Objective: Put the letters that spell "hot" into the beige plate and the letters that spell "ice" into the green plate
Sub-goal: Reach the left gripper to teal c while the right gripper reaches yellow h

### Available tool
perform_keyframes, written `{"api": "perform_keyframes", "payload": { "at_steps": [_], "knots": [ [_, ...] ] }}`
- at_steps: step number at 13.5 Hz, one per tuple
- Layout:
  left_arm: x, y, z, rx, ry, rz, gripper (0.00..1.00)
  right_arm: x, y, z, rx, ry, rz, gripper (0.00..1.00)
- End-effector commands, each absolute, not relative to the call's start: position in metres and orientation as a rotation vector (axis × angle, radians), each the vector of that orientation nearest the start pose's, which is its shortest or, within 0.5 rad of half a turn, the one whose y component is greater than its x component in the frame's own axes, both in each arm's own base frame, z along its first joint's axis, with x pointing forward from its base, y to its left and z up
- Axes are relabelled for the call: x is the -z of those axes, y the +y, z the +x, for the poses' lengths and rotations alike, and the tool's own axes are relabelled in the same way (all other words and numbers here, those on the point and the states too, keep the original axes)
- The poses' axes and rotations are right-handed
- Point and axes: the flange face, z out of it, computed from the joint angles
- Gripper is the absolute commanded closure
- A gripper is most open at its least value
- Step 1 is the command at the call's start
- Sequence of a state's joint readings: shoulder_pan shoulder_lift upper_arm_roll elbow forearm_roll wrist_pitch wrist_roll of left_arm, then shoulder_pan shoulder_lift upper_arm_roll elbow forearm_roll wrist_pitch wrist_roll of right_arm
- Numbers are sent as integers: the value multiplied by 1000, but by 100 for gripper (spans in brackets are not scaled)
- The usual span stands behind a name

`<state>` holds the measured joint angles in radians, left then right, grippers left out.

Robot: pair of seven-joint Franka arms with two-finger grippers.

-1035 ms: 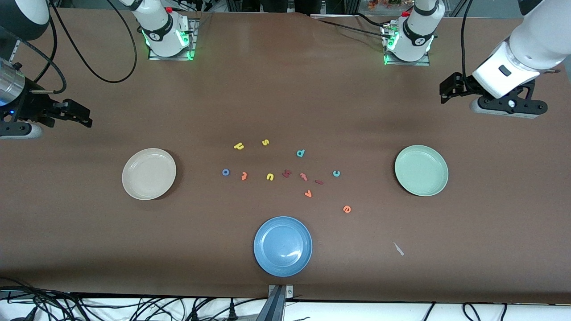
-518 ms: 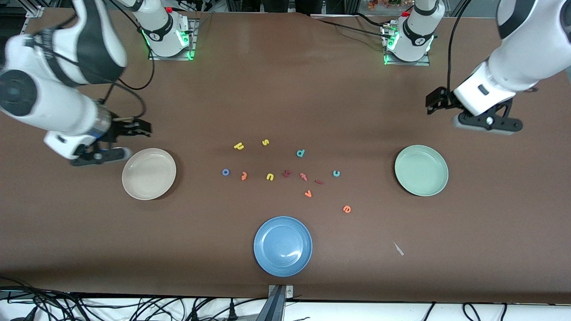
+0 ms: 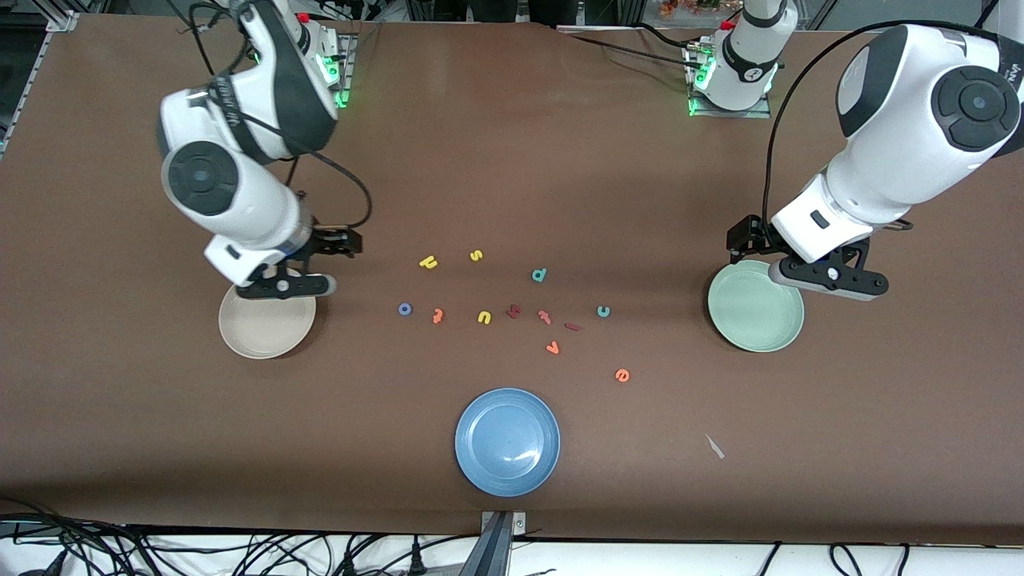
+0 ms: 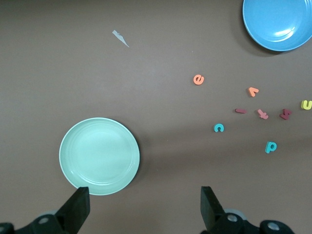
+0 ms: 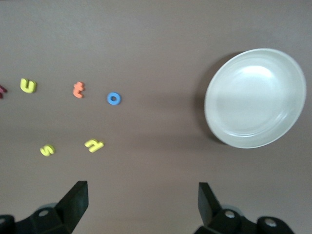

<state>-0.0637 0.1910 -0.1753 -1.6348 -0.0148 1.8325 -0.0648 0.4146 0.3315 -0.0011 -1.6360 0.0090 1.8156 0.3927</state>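
The right pincer [image 3: 282, 286], fingers apart and empty, hangs over the beige plate [image 3: 264, 328]'s rim; the yellow "h" [image 3: 429, 262], blue "o" [image 3: 405, 309] and orange "t" [image 3: 437, 316] lie near it on the counter [image 3: 512, 160]. The left pincer [image 3: 828, 280], also apart and empty, hangs over the green plate [image 3: 752, 316]'s rim; the teal "c" [image 3: 603, 311], dark red "i" [image 3: 572, 326] and orange "e" [image 3: 622, 374] lie near it.

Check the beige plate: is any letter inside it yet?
No letter shows in the beige plate; the right wrist view shows its whole bowl bare. In the front view the open right gripper hangs over its rim nearest the bases, covering that strip.
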Motion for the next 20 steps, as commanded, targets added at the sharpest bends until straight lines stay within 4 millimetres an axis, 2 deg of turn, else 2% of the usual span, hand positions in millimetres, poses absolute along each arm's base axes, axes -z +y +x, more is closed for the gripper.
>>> {"api": "perform_keyframes", "payload": {
  "at_steps": [1,3,4,5,7,9,10,12,15,18,19,20],
  "knots": [
    [-490,-143,629,-13,312,-3181,0,-399,286,574,-207,128,-3178,0],
    [-475,-167,627,-56,357,-3183,0,-379,294,560,-192,217,-3172,0],
    [-452,-178,630,-106,374,-3183,0,-373,296,555,-174,240,-3164,0],
    [-427,-198,632,-135,414,-3178,0,-366,297,549,-161,280,-3157,0],
    [-385,-230,639,-91,475,-3189,0,-350,307,533,-126,432,-3124,0],
    [-339,-242,642,-145,479,-3194,0,-333,320,512,-71,691,-3047,0],
    [-323,-247,643,-156,454,-3202,0,-324,321,505,-66,759,-3027,0],
    [-295,-268,634,-218,428,-3195,1,-317,319,499,-74,902,-2994,0],
    [-264,-296,626,-214,169,-3203,3,-307,318,495,-59,1123,-2908,0],
    [-238,-307,618,-267,132,-3189,7,-277,319,475,-24,1198,-2835,0],
    [-229,-312,614,-282,127,-3199,15,-271,320,472,-13,1225,-2810,0],
    [-223,-318,611,-272,145,-3195,17,-264,323,469,-12,1248,-2795,0]
  ]
}}
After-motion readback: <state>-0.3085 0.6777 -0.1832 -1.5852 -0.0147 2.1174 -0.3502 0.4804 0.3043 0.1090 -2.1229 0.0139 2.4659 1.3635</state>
